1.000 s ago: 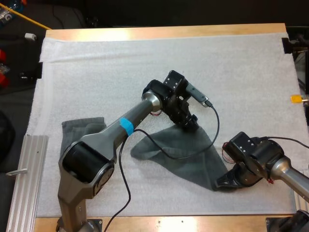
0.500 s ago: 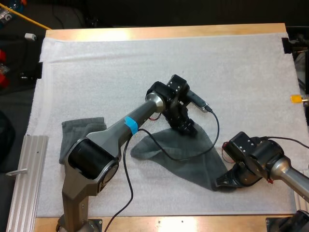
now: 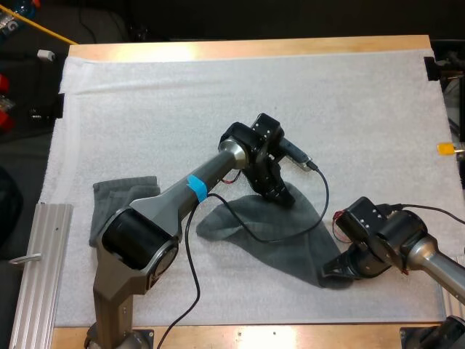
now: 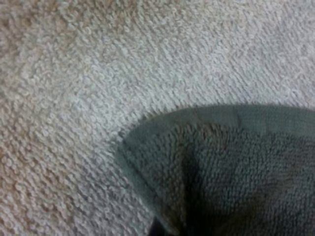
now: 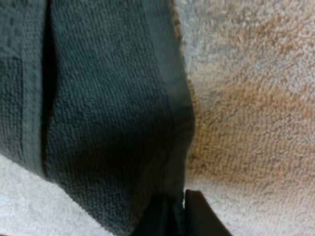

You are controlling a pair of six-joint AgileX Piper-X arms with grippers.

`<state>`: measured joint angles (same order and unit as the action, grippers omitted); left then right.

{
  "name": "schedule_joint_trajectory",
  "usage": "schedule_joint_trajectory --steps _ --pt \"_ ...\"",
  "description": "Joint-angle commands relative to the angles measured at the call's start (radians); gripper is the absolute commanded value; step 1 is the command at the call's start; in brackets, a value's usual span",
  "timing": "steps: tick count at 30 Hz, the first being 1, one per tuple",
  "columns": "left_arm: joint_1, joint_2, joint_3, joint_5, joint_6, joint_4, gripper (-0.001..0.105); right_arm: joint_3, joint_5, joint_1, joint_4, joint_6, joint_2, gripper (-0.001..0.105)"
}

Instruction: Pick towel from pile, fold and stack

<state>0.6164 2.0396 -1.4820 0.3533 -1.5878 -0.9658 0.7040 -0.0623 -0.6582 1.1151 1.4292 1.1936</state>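
Observation:
A dark grey-green towel lies spread in a rough triangle on the white mat. My left gripper is down at the towel's far corner and shut on it. In the left wrist view that corner puckers in toward the fingers, with its hem curling round. My right gripper is low at the towel's near right corner. Its black fingers are pinched on the towel's hemmed edge in the right wrist view.
A second grey-green towel lies flat near the mat's left edge, partly behind my left arm. A metal rail runs along the table's near left side. Bare mat stretches across the far half.
My left gripper has dropped slightly onto the towel's far corner and its jaws have shut on it. The right gripper has stayed at the near right corner.

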Motion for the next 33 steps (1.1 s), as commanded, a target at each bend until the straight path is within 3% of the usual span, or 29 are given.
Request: schedule_joint_trajectory --steps 1,8,11,15,22,33 --pt "0.006 -0.032 -0.006 -0.004 0.0 -0.003 0.0 0.0 -0.003 0.0 -0.006 -0.007 -0.007 0.0" --pt "0.006 -0.149 -0.039 -0.006 0.001 0.005 0.0 0.007 0.01 0.0 -0.032 -0.029 -0.007 0.0" --pt "0.006 -0.221 -0.06 -0.006 0.001 -0.004 0.0 0.041 0.073 0.0 -0.03 -0.043 -0.025 0.0" --pt "0.002 -0.34 -0.063 -0.012 0.001 -0.003 0.0 0.15 0.167 0.002 -0.03 -0.04 -0.086 0.0" --pt "0.0 -0.564 -0.063 -0.104 -0.002 -0.051 0.0 0.364 0.256 0.003 0.009 0.003 -0.166 0.0" --pt "0.005 -0.825 -0.063 -0.119 -0.034 -0.165 0.0 0.603 0.268 0.003 0.147 0.062 -0.175 0.0"
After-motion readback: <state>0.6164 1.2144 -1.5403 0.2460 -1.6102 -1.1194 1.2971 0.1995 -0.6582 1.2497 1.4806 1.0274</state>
